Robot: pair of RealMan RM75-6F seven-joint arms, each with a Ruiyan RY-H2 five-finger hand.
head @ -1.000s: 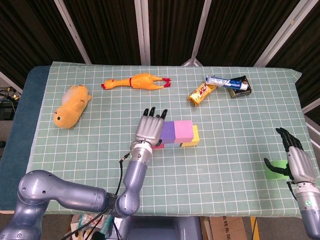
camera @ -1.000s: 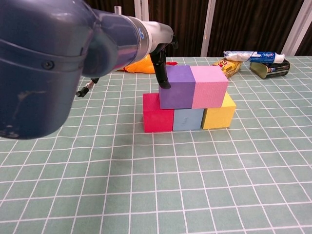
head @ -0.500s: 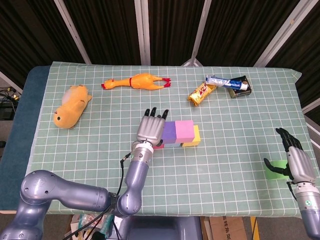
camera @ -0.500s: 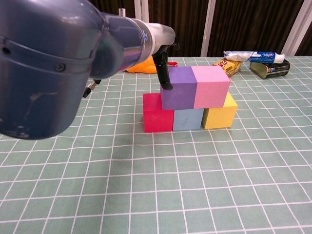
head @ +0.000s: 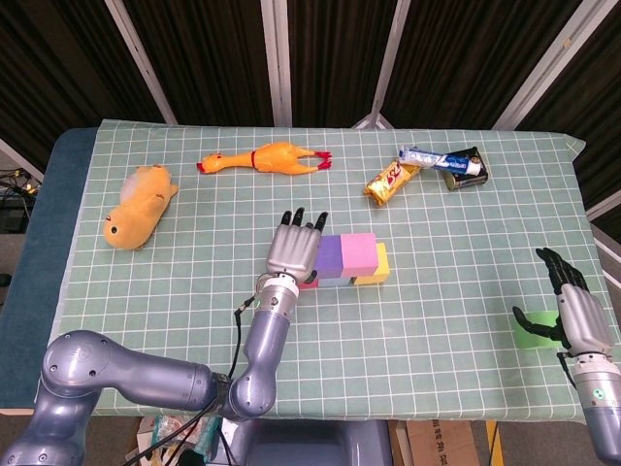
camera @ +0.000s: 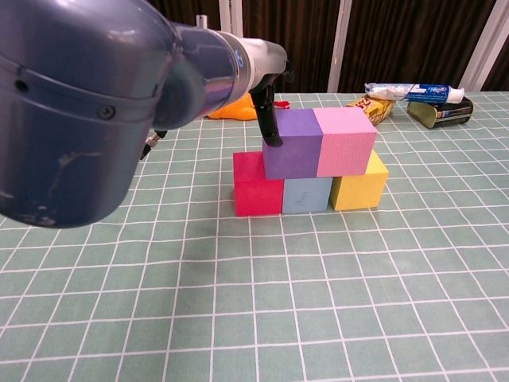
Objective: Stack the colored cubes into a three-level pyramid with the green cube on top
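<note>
Near the middle of the checked green cloth [head: 175, 291] stands a two-level stack. The bottom row is a red cube [camera: 258, 185], a blue cube [camera: 307, 193] and a yellow cube [camera: 356, 185], touching side by side. On top sit a purple cube [camera: 291, 142] and a pink cube [camera: 345, 140], pressed together, with matte, foam-like faces.

The left hand [head: 293, 248] stands at the purple cube's left side, fingers straight and a little apart, holding nothing; one dark fingertip [camera: 273, 140] touches the cube's left edge.

The green cube [head: 532, 333] lies flat at the table's right edge, well apart from the stack. The right hand [head: 572, 306] is just beside it, thumb reaching over it; whether it grips the cube I cannot tell.

At the back lie a rubber chicken [head: 267, 158], an orange plush [head: 139, 206], a snack bar [head: 391, 180], a tube [head: 441, 160] and a tin [head: 468, 167].
</note>
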